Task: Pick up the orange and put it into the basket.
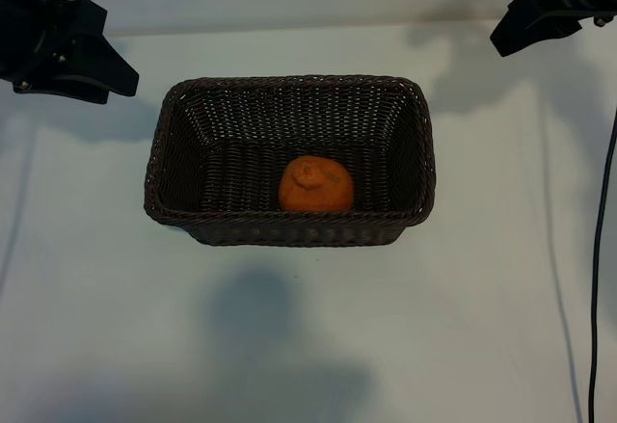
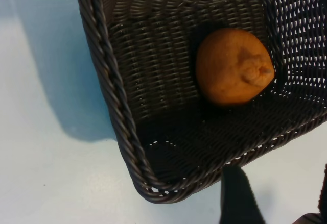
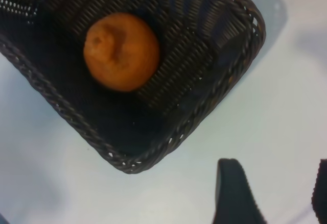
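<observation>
**Orange lies in the basket, both arms drawn off to the far corners**

The basket (image 1: 289, 161) sits in the middle of the white tabletop (image 1: 482, 298), its long sides running across the exterior view. Bare tabletop surrounds it on every side, with the widest open stretch on the near side. The orange (image 1: 315, 184) rests on the basket floor, close against the near long wall and a little right of centre, its knobby stem end turned upward. It is the only thing inside the basket.

The left gripper (image 2: 278, 203) hangs near the far left corner of the tabletop, clear of the basket's rim; its fingers (image 2: 237, 198) stand apart, released, with nothing between them. The right gripper (image 3: 276, 193) hangs at the far right corner, likewise clear of the rim, its fingers (image 3: 232, 193) spread and empty.

A thin dark cable (image 1: 600, 278) runs down the right edge of the tabletop, well apart from the basket. Nothing stands between either gripper and the basket. No writing or label can be read anywhere.
</observation>
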